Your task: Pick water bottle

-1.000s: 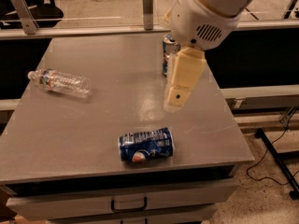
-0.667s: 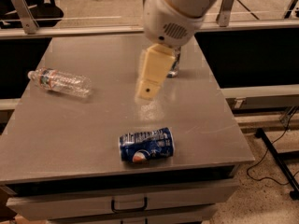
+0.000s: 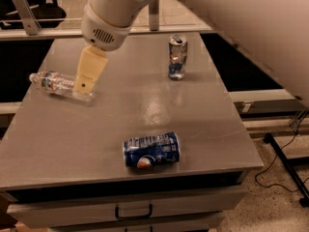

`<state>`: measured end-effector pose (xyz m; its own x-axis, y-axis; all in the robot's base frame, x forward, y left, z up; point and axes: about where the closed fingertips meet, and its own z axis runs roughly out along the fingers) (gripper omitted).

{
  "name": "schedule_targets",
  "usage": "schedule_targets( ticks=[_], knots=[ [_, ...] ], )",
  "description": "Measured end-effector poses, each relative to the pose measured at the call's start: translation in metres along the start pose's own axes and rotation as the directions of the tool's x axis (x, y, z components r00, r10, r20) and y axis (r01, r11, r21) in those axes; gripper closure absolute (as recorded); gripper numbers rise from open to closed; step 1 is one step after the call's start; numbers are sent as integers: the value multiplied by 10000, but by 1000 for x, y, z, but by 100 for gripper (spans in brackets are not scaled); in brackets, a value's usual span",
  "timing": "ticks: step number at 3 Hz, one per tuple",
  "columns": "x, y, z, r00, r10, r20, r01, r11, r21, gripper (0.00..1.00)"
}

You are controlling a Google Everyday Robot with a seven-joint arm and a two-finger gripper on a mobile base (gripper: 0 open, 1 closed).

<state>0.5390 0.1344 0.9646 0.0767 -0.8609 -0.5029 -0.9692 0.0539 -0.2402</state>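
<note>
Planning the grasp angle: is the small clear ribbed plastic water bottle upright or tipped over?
Tipped over: the water bottle lies lengthwise on the grey table. The gripper hangs over its bottom end.

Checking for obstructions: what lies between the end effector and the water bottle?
Nothing. In the camera view the end effector overlaps the base end of the lying water bottle. Whether they touch cannot be judged.

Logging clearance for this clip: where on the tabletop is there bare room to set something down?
Bare: the centre of the table between water bottle, upright can and Pepsi can; the front left corner, left of the Pepsi can; the right edge. Crowded: far left, where the gripper hangs over the water bottle.
</note>
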Motion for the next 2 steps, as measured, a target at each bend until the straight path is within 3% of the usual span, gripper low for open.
schedule_targets(
  ticks=[1,2],
  knots=[
    [-21,-7,52,9981,606,122,-603,9979,-243,0],
    [-24,-10,96,9917,1273,193,-1266,9914,-345,0]
  ],
)
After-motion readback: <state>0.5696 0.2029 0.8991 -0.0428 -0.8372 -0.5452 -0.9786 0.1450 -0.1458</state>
